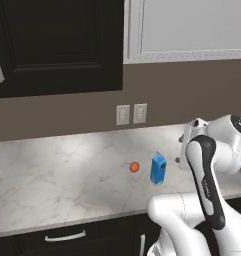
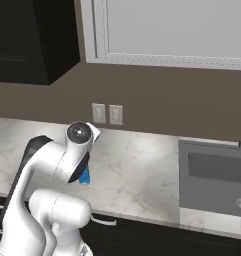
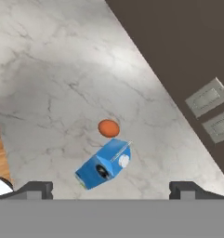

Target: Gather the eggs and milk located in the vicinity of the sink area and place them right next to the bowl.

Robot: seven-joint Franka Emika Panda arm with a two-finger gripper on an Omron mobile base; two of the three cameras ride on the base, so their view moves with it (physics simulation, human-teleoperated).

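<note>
Milk carton [image 1: 158, 169] stands upright on the white marble counter [image 1: 67, 175], out in the open mid-depth, roughly below the two wall outlets [image 1: 131, 114]. Blue body, blue gabled top; hand view shows a white round cap [image 3: 124, 161] on the slope and a dark round mark on one face. In the right base view just a blue sliver [image 2: 84, 176] pokes out behind the arm's joint. Small orange round item [image 1: 134, 167] sits just beside the carton on the counter, apart from it, not touching; can't tell what it is. Gripper [image 3: 111, 189] hovers above the carton, jaws spread wide, nothing between them, carton framed between the two fingertips [image 3: 36, 188]. Sink [image 2: 214, 177], dark grey basin, is set into the counter well off to the right of the carton.
</note>
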